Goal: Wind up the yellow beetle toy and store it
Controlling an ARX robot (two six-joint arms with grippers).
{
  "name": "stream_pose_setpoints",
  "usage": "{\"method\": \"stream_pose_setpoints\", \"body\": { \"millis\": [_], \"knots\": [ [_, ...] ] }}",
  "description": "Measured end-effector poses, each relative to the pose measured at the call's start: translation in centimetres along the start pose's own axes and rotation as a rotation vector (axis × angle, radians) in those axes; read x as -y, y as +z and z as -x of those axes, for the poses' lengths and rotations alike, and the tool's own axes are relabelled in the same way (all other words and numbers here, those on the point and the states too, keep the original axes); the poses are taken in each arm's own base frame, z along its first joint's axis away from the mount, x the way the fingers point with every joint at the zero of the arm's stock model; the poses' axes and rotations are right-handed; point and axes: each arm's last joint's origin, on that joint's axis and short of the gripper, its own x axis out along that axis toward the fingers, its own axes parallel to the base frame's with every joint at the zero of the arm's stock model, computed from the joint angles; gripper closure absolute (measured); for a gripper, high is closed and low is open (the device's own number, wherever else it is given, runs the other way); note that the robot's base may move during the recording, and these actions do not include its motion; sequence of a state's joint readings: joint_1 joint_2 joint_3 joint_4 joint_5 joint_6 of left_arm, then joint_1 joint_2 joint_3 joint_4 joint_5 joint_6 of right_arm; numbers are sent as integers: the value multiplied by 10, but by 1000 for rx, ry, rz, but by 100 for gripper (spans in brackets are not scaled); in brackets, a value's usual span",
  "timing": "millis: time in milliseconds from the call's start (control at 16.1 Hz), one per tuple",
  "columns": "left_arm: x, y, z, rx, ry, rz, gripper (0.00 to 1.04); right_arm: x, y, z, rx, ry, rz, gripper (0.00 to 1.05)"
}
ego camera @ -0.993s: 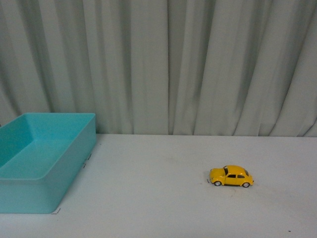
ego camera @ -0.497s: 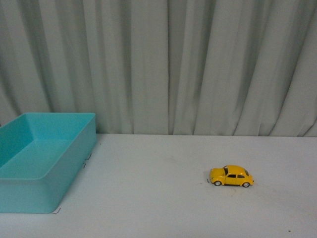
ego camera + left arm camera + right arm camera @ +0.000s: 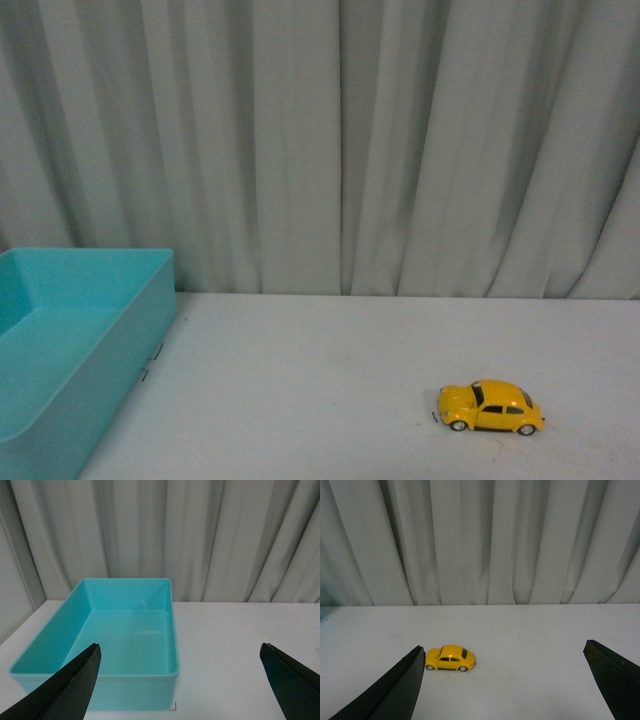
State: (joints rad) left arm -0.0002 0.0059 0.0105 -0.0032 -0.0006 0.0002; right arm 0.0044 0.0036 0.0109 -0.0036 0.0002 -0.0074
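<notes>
Right wrist view: beetle (image 3: 450, 658) on tabletop (image 3: 545, 630), ahead of right gripper (image 3: 504, 647), jaws spread, empty.
Left gripper (image 3: 180, 647): spread, empty, facing bin (image 3: 95, 692).
Beetle: best pinched across its sides.

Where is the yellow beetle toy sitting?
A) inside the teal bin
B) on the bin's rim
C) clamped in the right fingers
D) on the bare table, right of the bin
D: the yellow beetle toy stands on its wheels on the white table, well apart from the teal bin.
</notes>
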Motion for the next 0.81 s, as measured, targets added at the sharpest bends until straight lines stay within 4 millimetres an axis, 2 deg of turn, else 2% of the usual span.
{"method": "stream_pose_setpoints", "body": {
  "millis": [807],
  "knots": [
    [0,0,0,-1,0,0,7,0,0,0,-1,0,0,7]
  ]
}}
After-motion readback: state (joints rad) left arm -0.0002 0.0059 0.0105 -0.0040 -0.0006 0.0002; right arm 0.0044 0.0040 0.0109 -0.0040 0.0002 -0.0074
